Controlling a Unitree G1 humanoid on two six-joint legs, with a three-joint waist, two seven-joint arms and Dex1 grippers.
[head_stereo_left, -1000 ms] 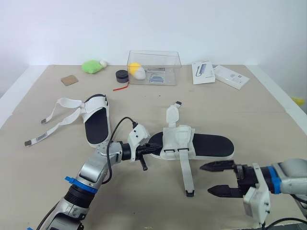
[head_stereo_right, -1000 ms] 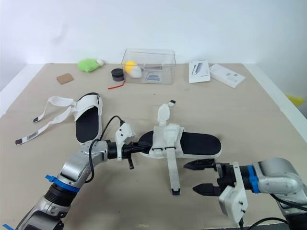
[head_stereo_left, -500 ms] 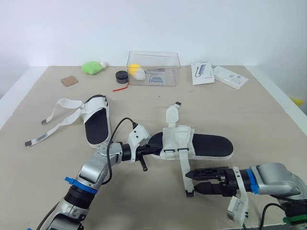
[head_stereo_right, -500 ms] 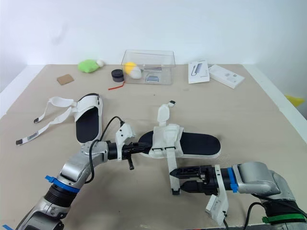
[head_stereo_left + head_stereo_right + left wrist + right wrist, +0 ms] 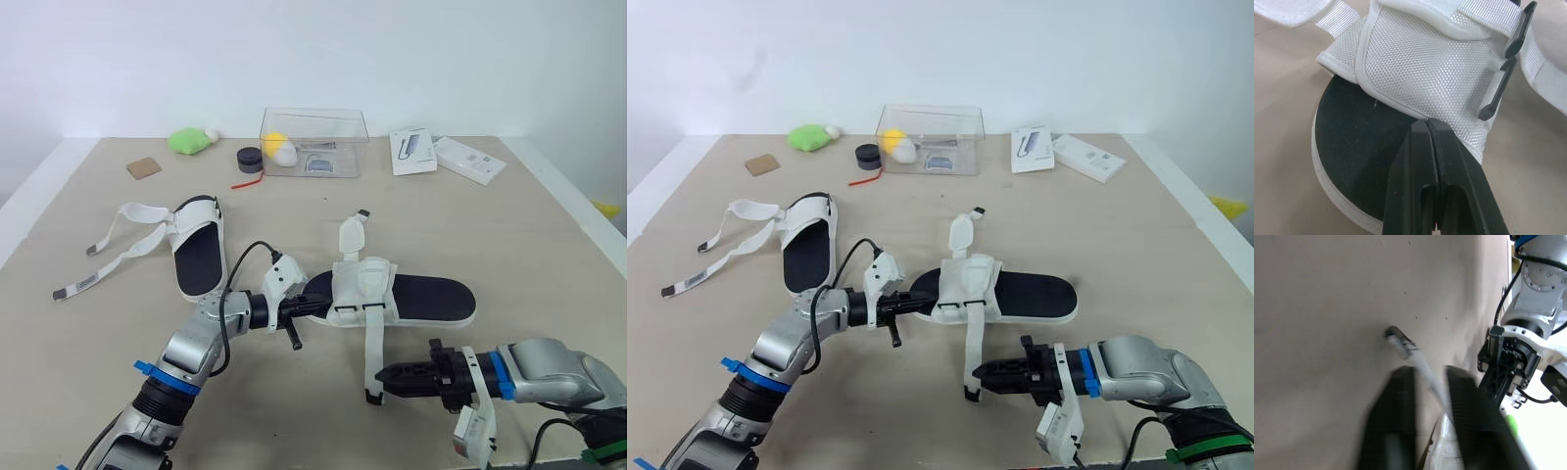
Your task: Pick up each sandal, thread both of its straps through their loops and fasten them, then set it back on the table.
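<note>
the near sandal (image 5: 392, 297) lies mid-table, toe end clamped in the left tool (image 5: 315, 305); the right tool (image 5: 385, 373), well off a second ago, has swung onto the loose strap (image 5: 373, 348), nudging its end aside; gripping or not, i cannot tell; threading looks next; the tan table (image 5: 509, 225) carries the other sandal (image 5: 196, 257), unfastened; white wall behind.

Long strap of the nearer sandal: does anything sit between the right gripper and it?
Nothing visible does. The right gripper is at the long strap, and the right wrist view shows the strap running between its two open fingers over bare table. The left gripper is shut on the sandal at its other end, away from that strap.
</note>
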